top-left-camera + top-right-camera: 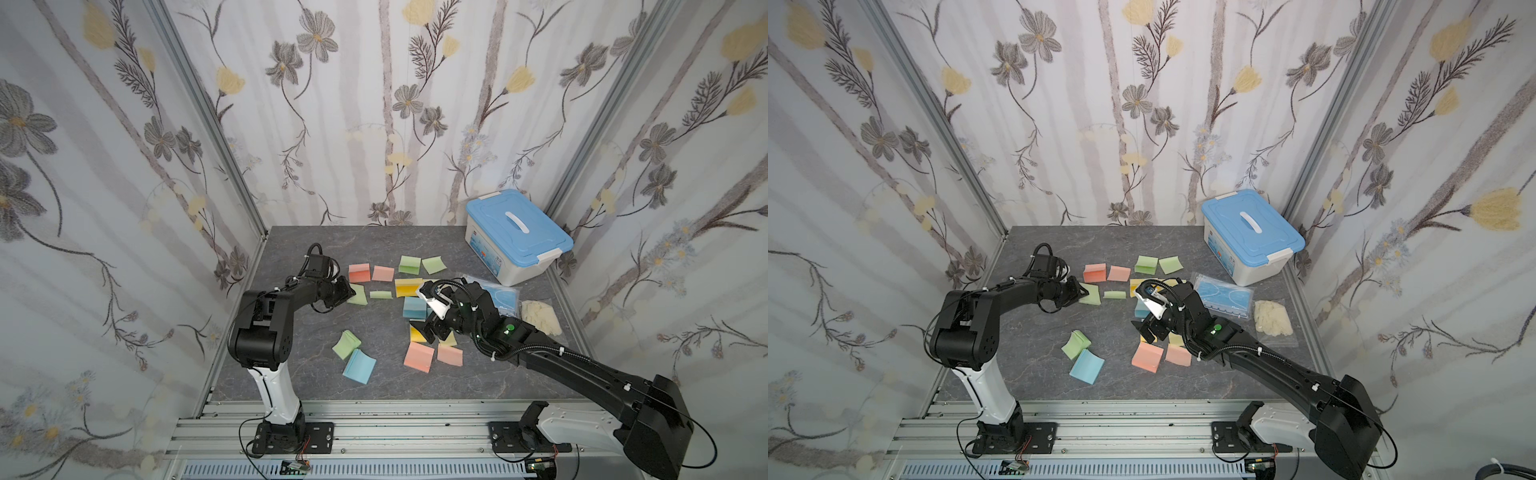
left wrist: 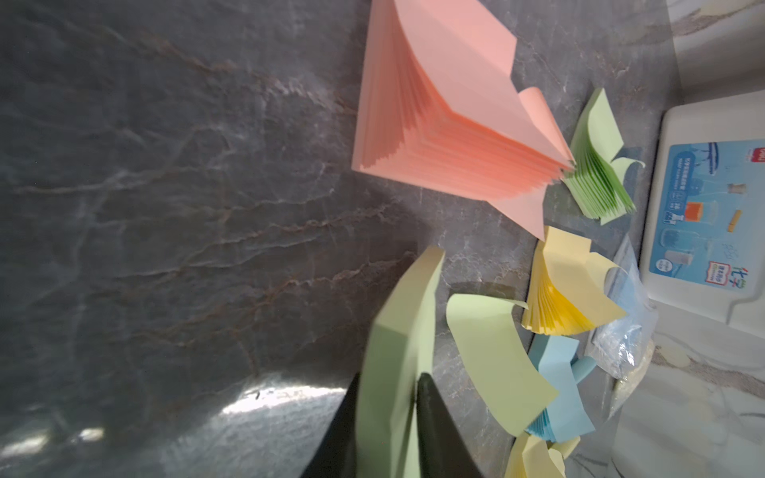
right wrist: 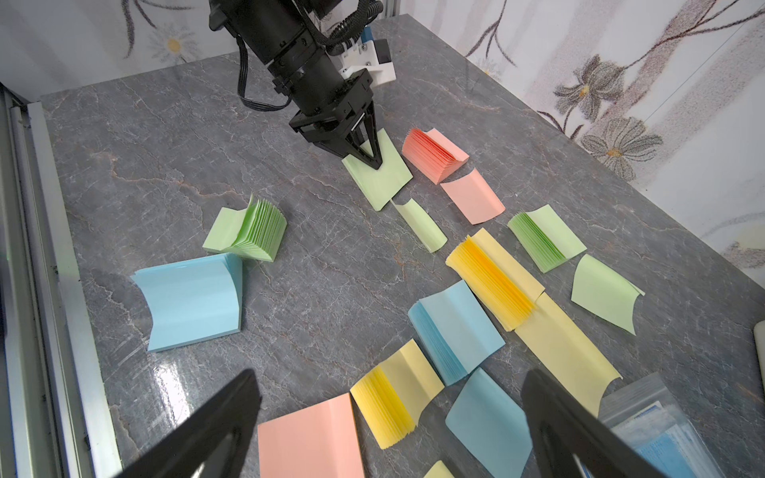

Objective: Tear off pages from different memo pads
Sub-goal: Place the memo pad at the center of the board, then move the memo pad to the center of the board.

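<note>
Soft bright light (some glare, blur)

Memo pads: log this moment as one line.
left hand pinching green pad | right hand open, empty, above yellow pad | curled green page loose beside green pad

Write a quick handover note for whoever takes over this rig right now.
The left gripper straddles an edge of the flat green pad; whether it grips is unclear.
The right gripper is open and empty above the near yellow pad.
Done: lying loose are the pink page, curled green page and yellow page.
Left: probably the blue pad and others.
</note>
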Tool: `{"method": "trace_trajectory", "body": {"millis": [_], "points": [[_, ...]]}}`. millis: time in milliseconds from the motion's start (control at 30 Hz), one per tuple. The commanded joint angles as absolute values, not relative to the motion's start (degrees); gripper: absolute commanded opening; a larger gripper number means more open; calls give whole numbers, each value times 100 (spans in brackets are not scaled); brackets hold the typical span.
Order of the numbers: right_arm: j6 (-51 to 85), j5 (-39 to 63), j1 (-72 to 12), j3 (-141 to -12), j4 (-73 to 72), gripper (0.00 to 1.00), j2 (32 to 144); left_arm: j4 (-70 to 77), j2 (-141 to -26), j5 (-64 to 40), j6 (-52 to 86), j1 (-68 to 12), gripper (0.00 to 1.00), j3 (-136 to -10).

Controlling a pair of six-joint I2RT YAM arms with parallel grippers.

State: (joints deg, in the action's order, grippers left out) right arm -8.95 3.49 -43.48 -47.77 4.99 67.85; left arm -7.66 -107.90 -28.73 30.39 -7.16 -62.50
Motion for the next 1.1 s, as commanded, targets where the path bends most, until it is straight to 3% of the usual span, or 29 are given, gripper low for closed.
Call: {"method": "trace_trajectory", "body": {"millis": [0, 67, 133, 300, 467, 600, 700, 933, 1067], "points": [[-683, 285, -4352, -4749, 268, 100, 6703, -987, -10816, -2698, 2995, -750, 48, -6376], [-427, -36, -4323, -4652, 148, 100, 6678, -1208, -10605, -2377, 2874, -836, 64, -6382], [84, -581, -4229, -4524, 5, 100, 6697, -1468, -10227, -1801, 2774, -967, 74, -6317], [336, -486, -4157, -4467, 59, 100, 6783, -1596, -8809, -567, 2935, -1258, 76, -5488], [563, -70, -4317, -4536, 172, 97, 6980, -1520, -7292, -270, 3257, -1545, 75, -4321], [911, 162, -4579, -4786, 399, 86, 7441, -1790, -6093, -147, 3538, -1689, 73, -3536], [1017, 267, -4802, -4992, 442, 85, 7790, -2022, -5260, -92, 3793, -1740, 70, -3040], [1128, 75, -5206, -5661, 473, 82, 8601, -2224, -4761, -348, 4237, -1884, 40, -2374], [1270, 78, -5220, -5899, 514, 81, 8912, -2016, -4851, -364, 4406, -2018, 34, -2043]]}}
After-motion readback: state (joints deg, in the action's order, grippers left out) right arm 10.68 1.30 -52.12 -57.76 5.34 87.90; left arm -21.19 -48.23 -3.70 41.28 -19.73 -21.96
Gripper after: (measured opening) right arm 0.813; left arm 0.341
